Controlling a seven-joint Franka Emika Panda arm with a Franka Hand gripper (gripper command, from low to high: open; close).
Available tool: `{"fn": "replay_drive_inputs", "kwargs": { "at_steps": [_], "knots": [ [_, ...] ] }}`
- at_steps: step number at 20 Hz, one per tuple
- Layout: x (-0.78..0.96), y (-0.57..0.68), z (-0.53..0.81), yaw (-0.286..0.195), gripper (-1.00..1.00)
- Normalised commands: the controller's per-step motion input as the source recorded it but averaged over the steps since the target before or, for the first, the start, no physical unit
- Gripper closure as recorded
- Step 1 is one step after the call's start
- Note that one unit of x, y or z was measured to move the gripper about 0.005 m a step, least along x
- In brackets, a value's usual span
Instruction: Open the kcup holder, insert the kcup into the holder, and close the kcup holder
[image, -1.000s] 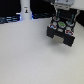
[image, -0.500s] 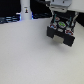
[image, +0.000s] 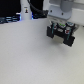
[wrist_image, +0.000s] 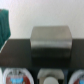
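A bare pale table (image: 30, 55) fills the near scene. Farther back, at the exterior view's right, the gripper (image: 61, 35) hangs low; its jaw state cannot be told. The kcup holder (wrist_image: 51, 42) is seen blurred in the wrist view. Dark clutter lies beyond.

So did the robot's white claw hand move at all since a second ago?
Yes. The white gripper sits lower than before in the exterior view, over the black boxy unit, equally far right of the tall white bottle.
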Motion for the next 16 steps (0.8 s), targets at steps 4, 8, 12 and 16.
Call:
{"fn": "replay_drive_inputs", "kwargs": {
  "at_steps": [4, 8, 12, 16],
  "knots": [
    [0.15, 0.18, -0.24, 0.168, -1.0],
    [-0.03, 0.08, -0.22, 0.24, -1.0],
    [-0.17, 0.0, -0.12, 0.299, -1.0],
    [-0.34, 0.05, -0.04, 0.252, -1.0]
  ]
}}
